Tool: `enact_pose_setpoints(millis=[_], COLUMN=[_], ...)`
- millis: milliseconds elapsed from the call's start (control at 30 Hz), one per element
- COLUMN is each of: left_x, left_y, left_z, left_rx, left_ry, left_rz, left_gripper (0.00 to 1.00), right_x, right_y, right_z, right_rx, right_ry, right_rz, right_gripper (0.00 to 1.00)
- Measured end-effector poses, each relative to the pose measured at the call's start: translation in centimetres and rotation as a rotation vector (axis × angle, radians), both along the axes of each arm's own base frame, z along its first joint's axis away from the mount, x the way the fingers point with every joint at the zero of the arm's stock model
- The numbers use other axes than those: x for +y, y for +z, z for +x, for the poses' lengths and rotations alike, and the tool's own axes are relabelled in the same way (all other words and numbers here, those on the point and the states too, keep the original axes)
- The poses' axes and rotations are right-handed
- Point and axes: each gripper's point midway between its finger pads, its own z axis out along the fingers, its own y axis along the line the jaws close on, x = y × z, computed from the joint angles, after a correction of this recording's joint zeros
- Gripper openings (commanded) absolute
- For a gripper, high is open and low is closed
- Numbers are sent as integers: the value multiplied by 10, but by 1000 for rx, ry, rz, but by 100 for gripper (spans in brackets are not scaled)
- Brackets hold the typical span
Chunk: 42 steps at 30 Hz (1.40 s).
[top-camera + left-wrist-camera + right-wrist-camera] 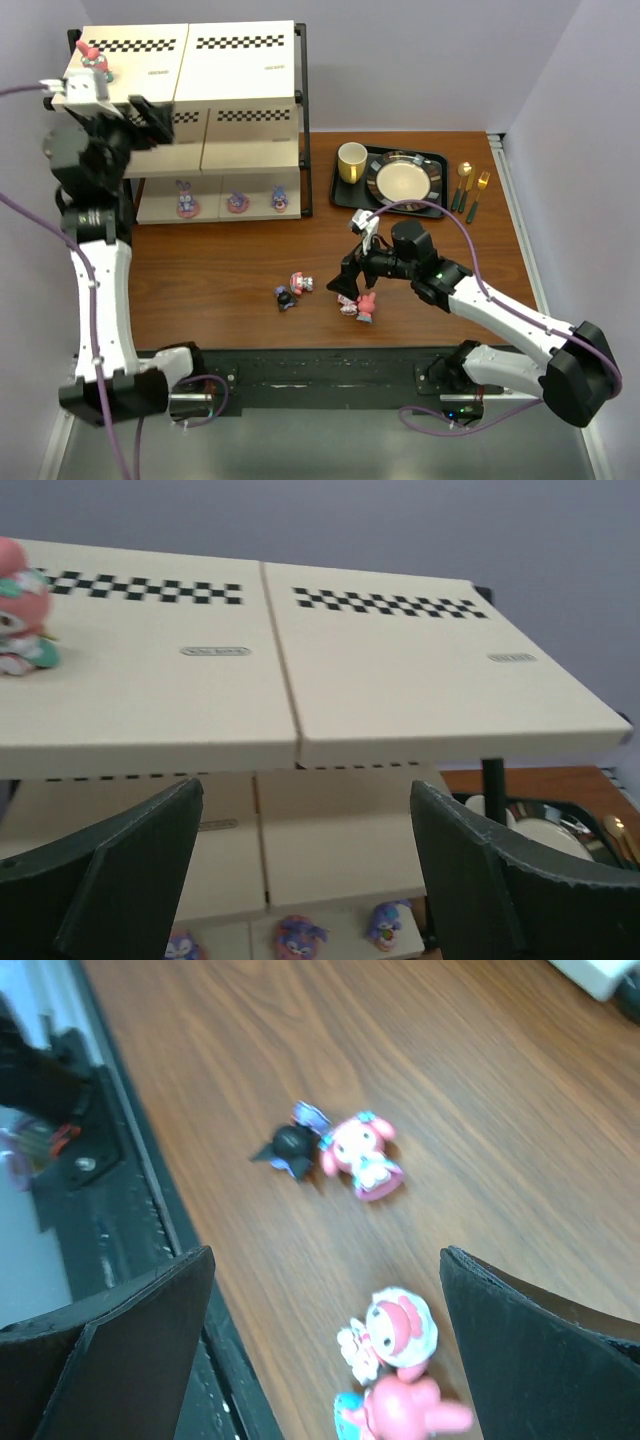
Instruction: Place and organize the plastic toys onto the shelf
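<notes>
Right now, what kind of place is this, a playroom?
Probably a robot lab, not a playroom: the left arm and right arm are bolted to the table, plain walls box it in, and toys lie staged near a shelf.

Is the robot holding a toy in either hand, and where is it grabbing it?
No, nothing is held. Left gripper is open by the shelf; right gripper is open above pink toys.
</notes>
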Motion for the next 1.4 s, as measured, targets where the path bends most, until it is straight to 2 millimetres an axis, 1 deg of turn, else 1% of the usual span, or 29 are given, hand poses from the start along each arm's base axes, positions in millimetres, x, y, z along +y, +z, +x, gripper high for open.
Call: enact_pose_setpoints(millis=[33, 67, 133, 233, 300, 400, 467, 533, 600, 700, 800, 833, 867, 933, 967, 1067, 1167, 1233, 1267, 1333, 1367, 1400], left_x=[-16, -26, -41, -68, -90, -123, -139, -153, -167, -188, -210, -215, -219, -224, -227, -234, -242, -248, -252, -258, -260, -263], left_y=[-7, -17, -47, -104, -141, -208, -248, -282, -311, -338, -365, -375, -384, -399, -406, -419, -427, -430, -432, -434, -434, -434], left_z=[-10, -18, -37, -60, -71, -91, -102, -112, -123, -128, -126, -125, -124, -122, -121, -118, -119, -121, -122, -124, -125, -126], left_rx=[8, 24, 78, 200, 292, 477, 601, 704, 796, 890, 972, 1003, 1028, 1073, 1091, 1126, 1144, 1152, 1156, 1161, 1161, 1161], left_ry=[-42, -70, -106, -183, -246, -331, -359, -375, -393, -418, -442, -442, -439, -432, -428, -425, -437, -455, -465, -484, -494, -504], left_rz=[-2, -7, -35, -96, -142, -214, -250, -279, -299, -306, -290, -282, -272, -261, -256, -244, -235, -227, -223, -218, -219, -220], left_gripper=[89, 89, 89, 89, 90, 89, 88, 88, 86, 84, 80, 78, 73, 69, 66, 60, 54, 52, 48, 47, 42, 39], right_x=[-2, -5, -8, -13, -14, -16, -18, -18, -17, -17, -17, -18, -19, -21, -21, -22, -21, -21, -20, -19, -19, -19], right_y=[-4, -8, -18, -34, -40, -48, -53, -56, -57, -57, -59, -61, -63, -67, -69, -73, -73, -74, -74, -76, -77, -79], right_z=[1, 1, 0, -3, -2, 2, 4, 5, 5, 5, 7, 6, 5, 3, 3, 0, 0, 0, 1, 2, 2, 2], right_rx=[4, 12, 32, 66, 77, 85, 94, 102, 110, 116, 116, 118, 123, 132, 137, 144, 142, 142, 141, 142, 143, 145], right_ry=[-18, -33, -50, -67, -78, -100, -114, -123, -128, -136, -149, -152, -155, -157, -158, -158, -157, -157, -157, -156, -156, -155], right_rz=[-18, -38, -78, -137, -158, -186, -202, -207, -205, -198, -196, -198, -200, -205, -207, -210, -206, -205, -204, -205, -206, -208], right_gripper=[98, 98, 98, 98, 98, 98, 98, 98, 98, 98, 98, 98, 98, 98, 98, 98, 98, 98, 98, 98, 98, 98])
